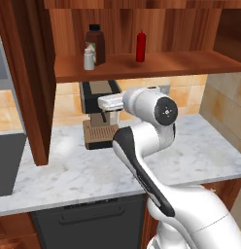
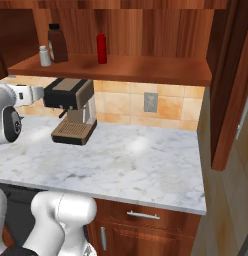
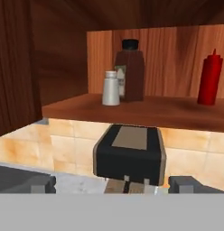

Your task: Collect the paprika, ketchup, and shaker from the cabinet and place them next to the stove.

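On the open cabinet's shelf (image 1: 156,64) stand three things. The brown paprika bottle (image 1: 95,44) (image 3: 130,70) is at the left, with the small white shaker (image 1: 89,57) (image 3: 111,88) just in front of it. The red ketchup bottle (image 1: 141,46) (image 3: 210,77) stands apart to the right. My gripper (image 3: 113,184) is open and empty, its fingertips wide apart. It hovers below shelf level, in front of the coffee machine, pointing at the shelf. In the left base view the hand (image 1: 111,102) sits under the shelf edge. A dark surface (image 1: 6,163) lies at the counter's left end; I cannot tell whether it is the stove.
A brown and black coffee machine (image 1: 99,116) (image 2: 72,109) stands on the marble counter (image 1: 190,155) under the shelf, right ahead of the hand. The open cabinet door (image 1: 32,82) hangs at the left, another door (image 2: 228,85) at the right. A dark appliance front (image 1: 88,223) is below the counter.
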You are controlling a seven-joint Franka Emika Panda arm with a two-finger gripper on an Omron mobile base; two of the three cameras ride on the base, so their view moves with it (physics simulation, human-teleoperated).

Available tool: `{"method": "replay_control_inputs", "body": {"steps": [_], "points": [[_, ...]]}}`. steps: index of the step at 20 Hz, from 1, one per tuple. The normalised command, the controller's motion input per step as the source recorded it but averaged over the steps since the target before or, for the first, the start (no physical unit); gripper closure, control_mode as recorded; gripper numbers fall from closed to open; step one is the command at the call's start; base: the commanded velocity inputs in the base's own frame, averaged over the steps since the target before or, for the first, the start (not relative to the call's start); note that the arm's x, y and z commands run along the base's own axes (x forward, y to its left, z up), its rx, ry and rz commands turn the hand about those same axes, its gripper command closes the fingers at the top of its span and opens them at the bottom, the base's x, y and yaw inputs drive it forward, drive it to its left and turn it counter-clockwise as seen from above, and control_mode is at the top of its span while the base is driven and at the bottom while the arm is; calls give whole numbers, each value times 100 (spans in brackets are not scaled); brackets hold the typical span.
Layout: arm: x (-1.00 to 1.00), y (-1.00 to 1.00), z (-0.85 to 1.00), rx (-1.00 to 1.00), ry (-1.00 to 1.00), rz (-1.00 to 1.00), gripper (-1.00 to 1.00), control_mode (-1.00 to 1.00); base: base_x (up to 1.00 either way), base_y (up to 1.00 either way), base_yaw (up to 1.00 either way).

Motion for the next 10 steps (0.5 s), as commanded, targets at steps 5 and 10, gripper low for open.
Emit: {"method": "replay_control_inputs", "body": {"steps": [5, 10], "points": [[1, 35, 65, 6, -19, 15, -100, -100, 0, 0, 0], [0, 5, 67, 1, -17, 13, -100, -100, 0, 0, 0]]}}
